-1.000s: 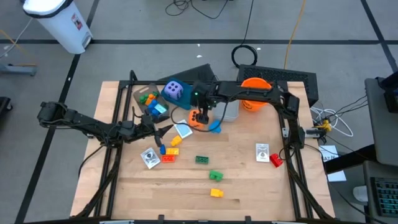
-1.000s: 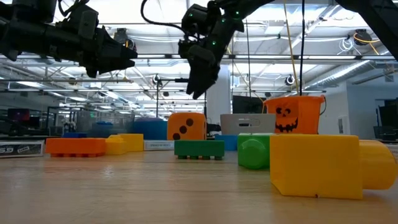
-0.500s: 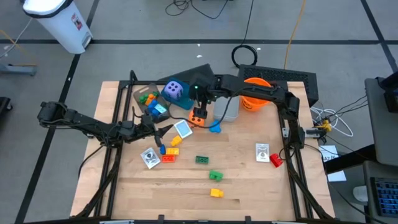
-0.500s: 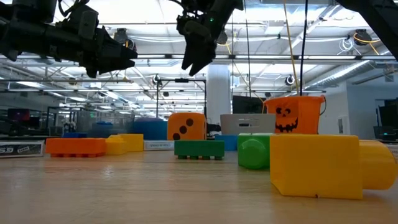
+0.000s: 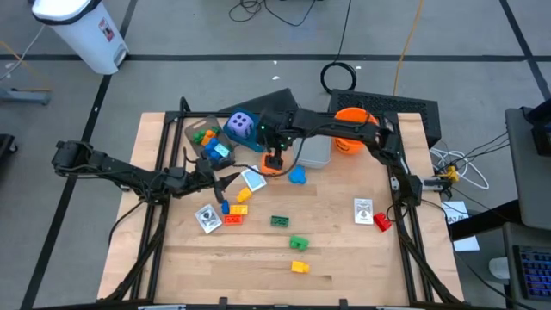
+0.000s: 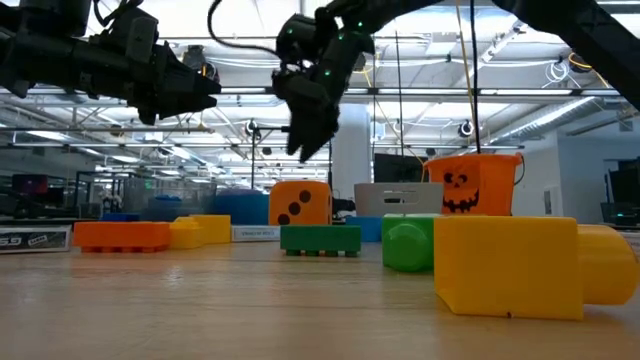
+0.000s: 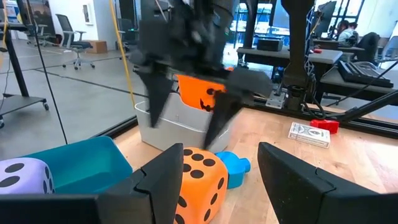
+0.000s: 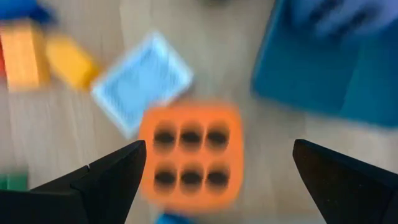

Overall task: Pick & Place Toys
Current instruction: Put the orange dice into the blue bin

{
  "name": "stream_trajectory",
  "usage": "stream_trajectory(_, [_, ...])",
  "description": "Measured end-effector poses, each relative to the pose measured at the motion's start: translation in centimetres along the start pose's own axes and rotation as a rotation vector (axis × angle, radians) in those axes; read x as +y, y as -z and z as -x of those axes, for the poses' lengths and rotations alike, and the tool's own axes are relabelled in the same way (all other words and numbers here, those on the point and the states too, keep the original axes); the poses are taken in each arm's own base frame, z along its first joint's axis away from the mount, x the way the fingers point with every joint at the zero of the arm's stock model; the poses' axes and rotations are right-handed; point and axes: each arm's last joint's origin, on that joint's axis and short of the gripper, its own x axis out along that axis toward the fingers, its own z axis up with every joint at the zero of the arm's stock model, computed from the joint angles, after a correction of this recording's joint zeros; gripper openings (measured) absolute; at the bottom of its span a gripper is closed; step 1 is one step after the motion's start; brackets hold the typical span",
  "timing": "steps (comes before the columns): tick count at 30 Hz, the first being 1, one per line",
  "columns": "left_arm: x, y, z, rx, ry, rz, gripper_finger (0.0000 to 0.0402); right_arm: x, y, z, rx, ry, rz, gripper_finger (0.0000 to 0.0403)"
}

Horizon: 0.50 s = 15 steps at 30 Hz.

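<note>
My right gripper (image 5: 272, 159) hangs directly above the orange die (image 5: 272, 164) with its fingers (image 8: 106, 180) spread wide and holding nothing; the die sits on the counter (image 5: 344, 250) below, six spots up, apart from both fingers. Just beside the die lie a pale blue card (image 5: 253, 180), a blue brick (image 5: 297, 176) and the teal box (image 5: 215, 153). The purple die (image 5: 242, 126) rests in the box, the orange bucket (image 5: 351, 129) farther off. My left gripper (image 5: 225, 182) waits near the card, fingers apart and empty.
</note>
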Motion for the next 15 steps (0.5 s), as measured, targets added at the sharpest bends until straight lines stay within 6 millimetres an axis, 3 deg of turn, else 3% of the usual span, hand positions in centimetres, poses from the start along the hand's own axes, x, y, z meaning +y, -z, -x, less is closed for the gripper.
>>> stream_trajectory(15, [0.0,0.0,0.0,0.002,0.0,-0.001,0.0216,0.0,0.4,-2.9,0.066,-0.033,0.022,0.04])
